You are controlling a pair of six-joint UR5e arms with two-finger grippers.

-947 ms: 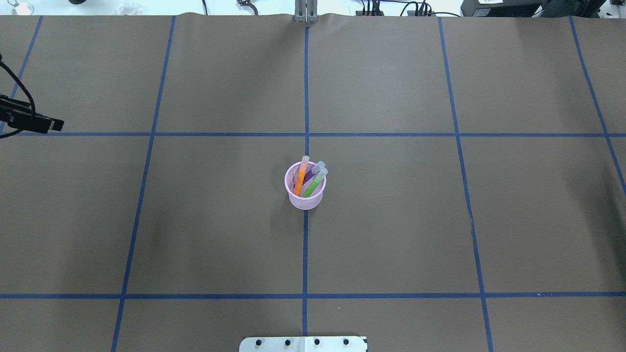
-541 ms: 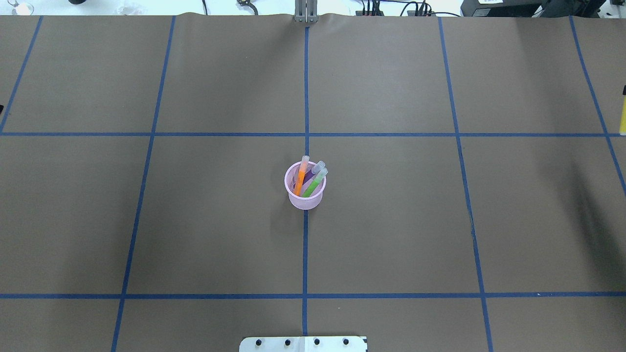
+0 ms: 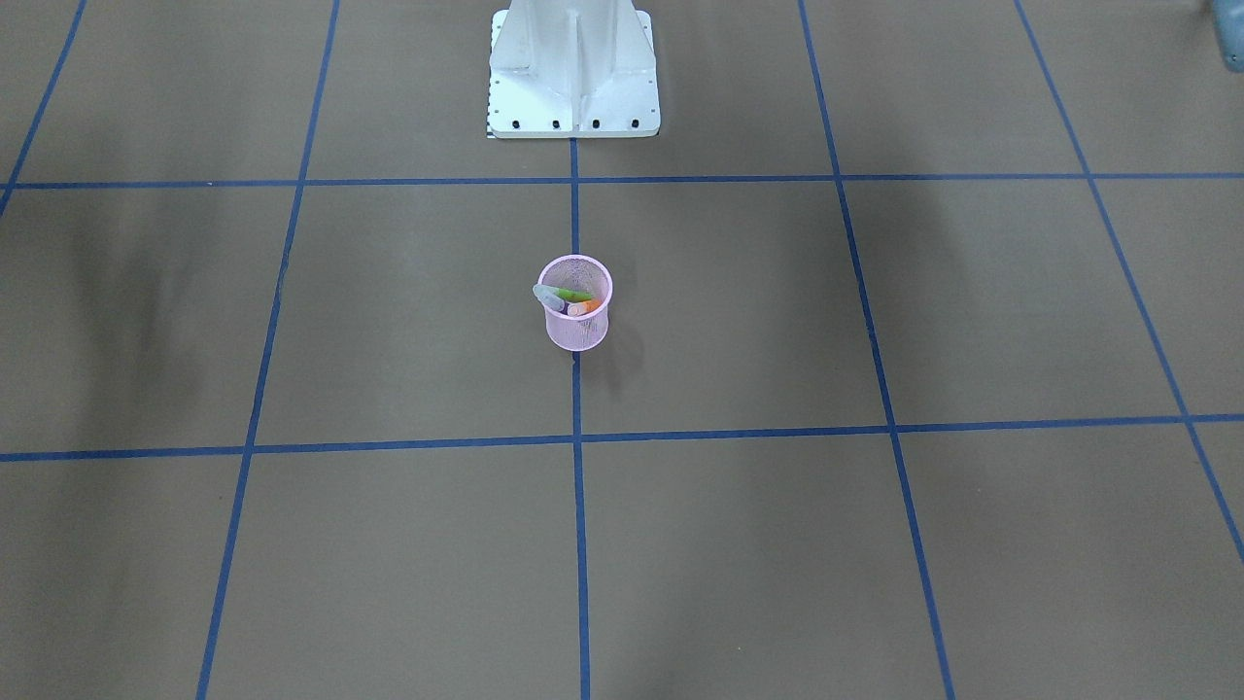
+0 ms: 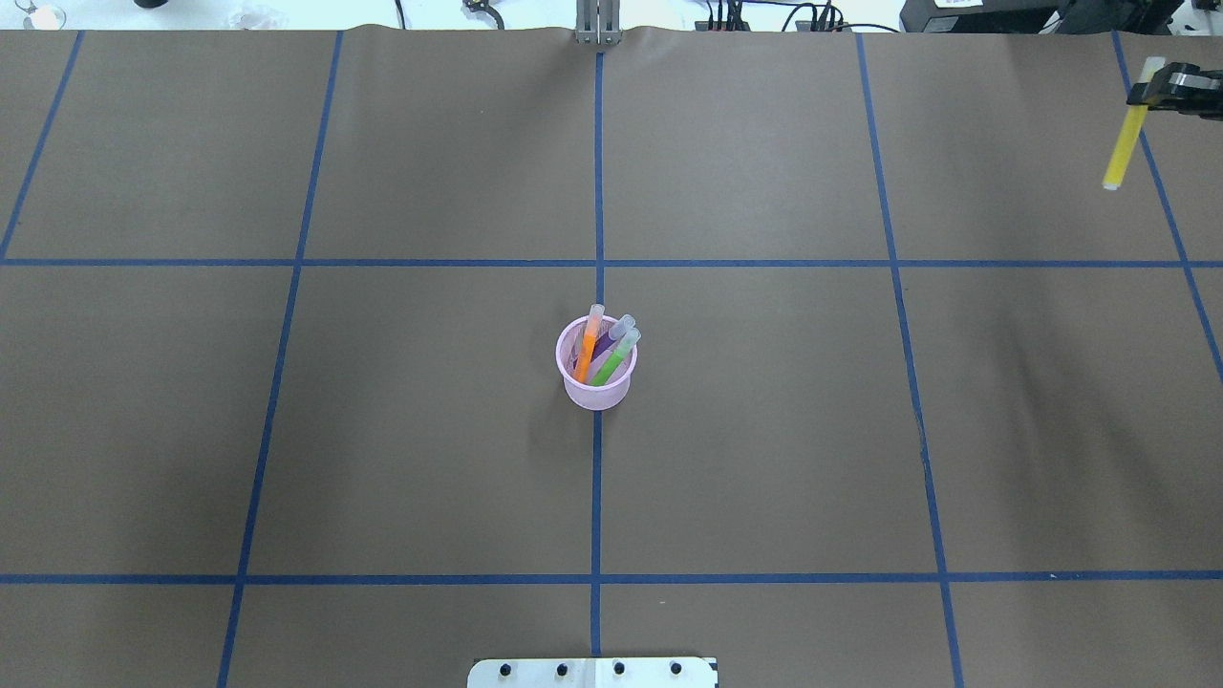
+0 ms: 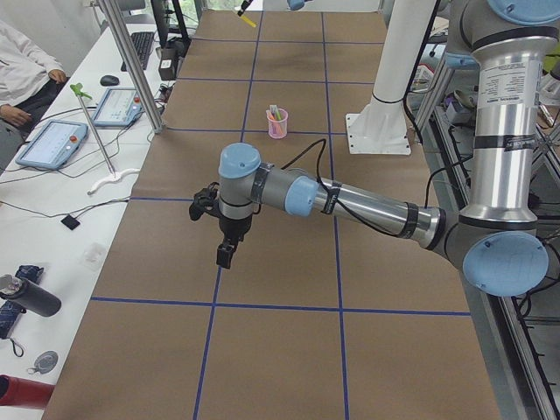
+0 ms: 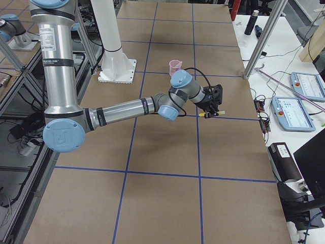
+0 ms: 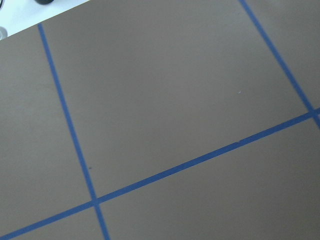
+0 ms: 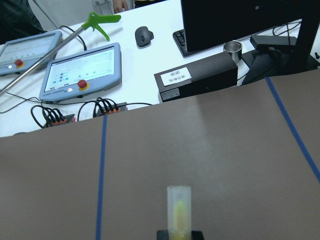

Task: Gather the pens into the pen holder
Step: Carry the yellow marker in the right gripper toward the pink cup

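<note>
The pink mesh pen holder (image 4: 596, 382) stands upright at the table's centre on a blue tape line, also in the front-facing view (image 3: 577, 329). An orange pen (image 4: 588, 349), a purple pen and a green pen (image 4: 614, 358) lean inside it. My right gripper (image 4: 1149, 96) is at the far right edge, high above the table, shut on a yellow pen (image 4: 1120, 148). This pen also shows in the right wrist view (image 8: 179, 210). My left gripper (image 5: 226, 252) shows only in the exterior left view, over the table's left part. I cannot tell if it is open or shut.
The white robot base plate (image 4: 592, 672) sits at the near edge. A metal post (image 4: 597, 24) stands at the far edge. Beyond the table's far edge is a desk with tablets (image 8: 82, 70) and cables. Blue tape lines grid the brown table.
My left gripper has left the overhead view at the left edge. My right gripper has come in at the right edge with the yellow pen, moving farther back and inward.
</note>
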